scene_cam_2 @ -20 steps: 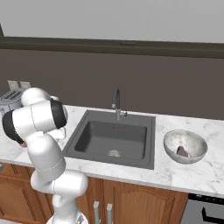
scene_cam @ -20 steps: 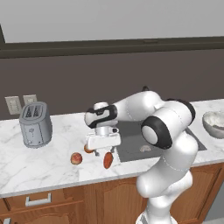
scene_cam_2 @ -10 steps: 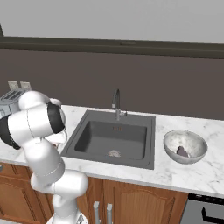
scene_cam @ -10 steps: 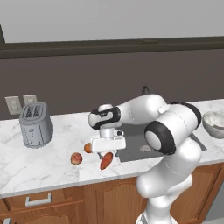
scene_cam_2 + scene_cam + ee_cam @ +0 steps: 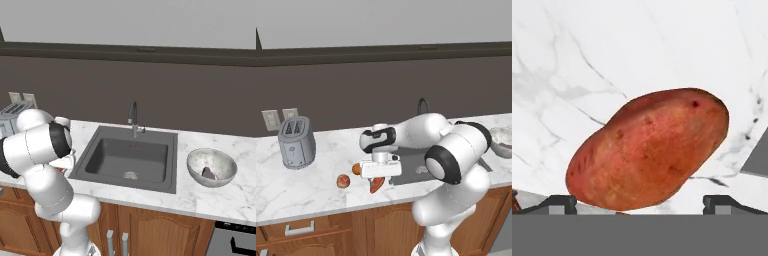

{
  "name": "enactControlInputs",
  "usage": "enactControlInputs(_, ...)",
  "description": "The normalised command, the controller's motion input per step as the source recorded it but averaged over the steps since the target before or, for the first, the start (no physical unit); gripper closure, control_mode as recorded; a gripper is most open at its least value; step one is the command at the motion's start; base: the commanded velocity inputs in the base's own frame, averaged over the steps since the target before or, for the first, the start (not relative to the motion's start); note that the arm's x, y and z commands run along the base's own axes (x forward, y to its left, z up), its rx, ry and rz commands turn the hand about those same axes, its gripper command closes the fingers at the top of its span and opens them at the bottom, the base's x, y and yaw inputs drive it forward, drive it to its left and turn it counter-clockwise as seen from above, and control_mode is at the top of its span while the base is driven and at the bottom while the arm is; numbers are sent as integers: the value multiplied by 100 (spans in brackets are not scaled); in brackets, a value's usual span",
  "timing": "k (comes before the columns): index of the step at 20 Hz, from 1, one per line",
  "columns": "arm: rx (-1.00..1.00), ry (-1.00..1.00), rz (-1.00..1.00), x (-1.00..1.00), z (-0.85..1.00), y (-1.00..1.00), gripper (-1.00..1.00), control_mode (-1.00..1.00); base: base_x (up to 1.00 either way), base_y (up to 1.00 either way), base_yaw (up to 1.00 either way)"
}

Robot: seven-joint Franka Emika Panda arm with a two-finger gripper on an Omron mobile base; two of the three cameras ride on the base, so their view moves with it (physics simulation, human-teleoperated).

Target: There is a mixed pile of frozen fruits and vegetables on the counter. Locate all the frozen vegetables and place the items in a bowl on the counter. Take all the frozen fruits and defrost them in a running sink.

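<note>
Orange-red root (image 5: 649,149) fills the spread gripper (image 5: 639,202), seemingly ungrasped; apple (image 5: 343,181) and orange (image 5: 357,169) lie beside it.

Item count, by kind:

- Frozen vegetables — two. One orange-red root (image 5: 376,184) lies at the centre of the left base view, and one dark eggplant (image 5: 208,173) sits at the right of the right base view.
- Frozen fruits — two. One reddish apple (image 5: 343,181) and one orange ball (image 5: 357,169) lie left of centre in the left base view.
- Bowl (image 5: 200,157) — one.
- Sink (image 5: 110,156) — one, with one faucet (image 5: 133,118).
- Toaster (image 5: 296,141) — one, at the left.
- Wall outlets (image 5: 280,118) — two, at the left, above the toaster.
- Gripper (image 5: 381,173) — one.
</note>
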Motion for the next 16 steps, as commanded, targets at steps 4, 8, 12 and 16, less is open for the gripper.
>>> enactControlInputs(4, -2, 7, -5, 35, 11, 7, -100, -100, 0, 0, 0)
enactControlInputs(8, -2, 9, -4, 28, 13, 13, -100, -100, 0, 0, 0)
enactControlInputs(12, 0, 1, -1, 10, -9, 4, -100, -100, 0, 0, 0)
enactControlInputs(16, 0, 1, -2, -16, -30, -8, -100, -100, 0, 0, 0)
